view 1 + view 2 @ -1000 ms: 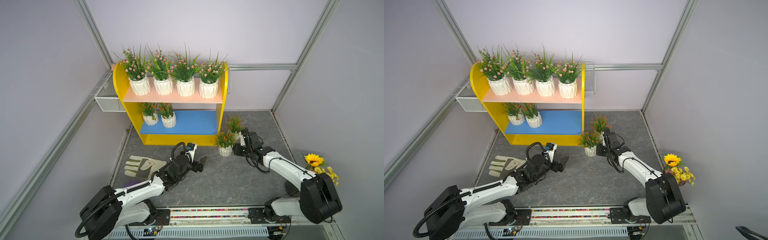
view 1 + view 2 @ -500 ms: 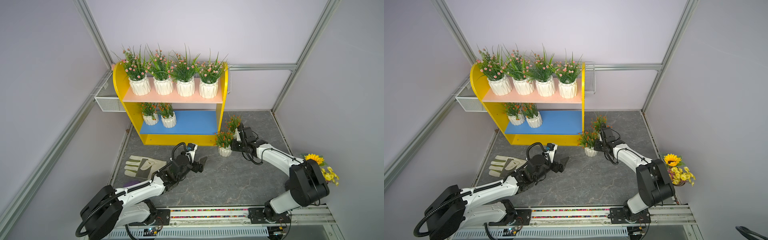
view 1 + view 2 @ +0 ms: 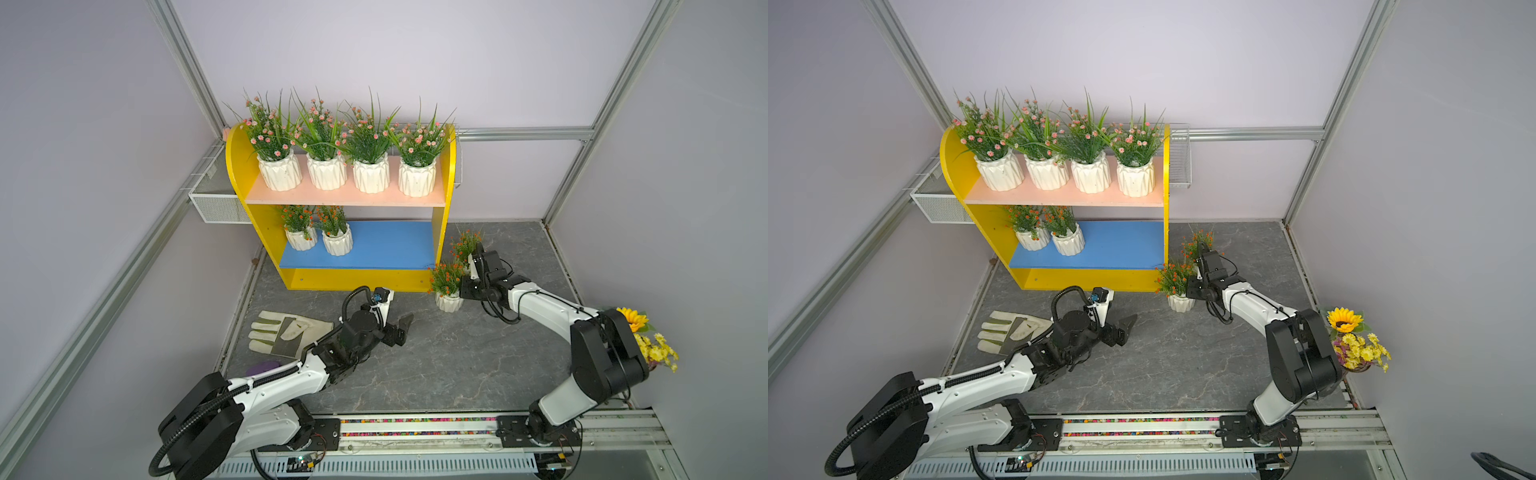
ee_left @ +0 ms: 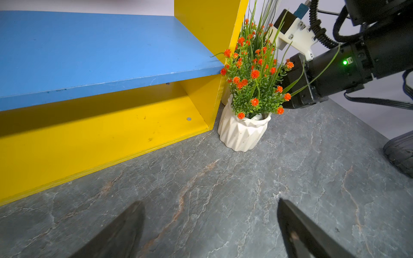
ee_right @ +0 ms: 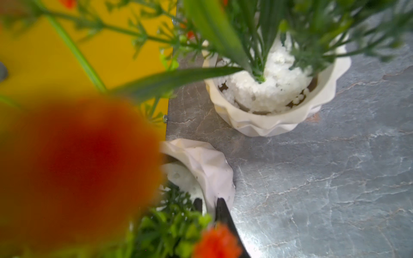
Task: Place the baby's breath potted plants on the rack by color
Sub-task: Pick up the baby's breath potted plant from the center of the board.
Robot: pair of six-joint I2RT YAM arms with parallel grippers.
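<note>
The yellow rack (image 3: 340,279) holds several pink baby's breath potted plants (image 3: 370,176) on its pink upper board and two orange ones (image 3: 337,241) on the blue lower board. Two more orange plants stand on the floor by the rack's right panel, a near one (image 3: 448,301) and a far one (image 3: 465,245). My right gripper (image 5: 209,207) is shut on the near pot's rim (image 5: 207,165), one finger inside and one outside. The far pot (image 5: 279,116) stands free. My left gripper (image 4: 210,204) hovers open and empty over the floor in front of the rack (image 4: 111,134).
A work glove (image 3: 286,332) lies left of my left arm, with a purple object (image 3: 262,368) near it. A sunflower bouquet (image 3: 648,340) stands at the right wall. White wire baskets (image 3: 216,205) hang behind the rack.
My right arm has moved left to the near orange plant and its jaws have closed on the pot's rim. The left arm has stayed still.
</note>
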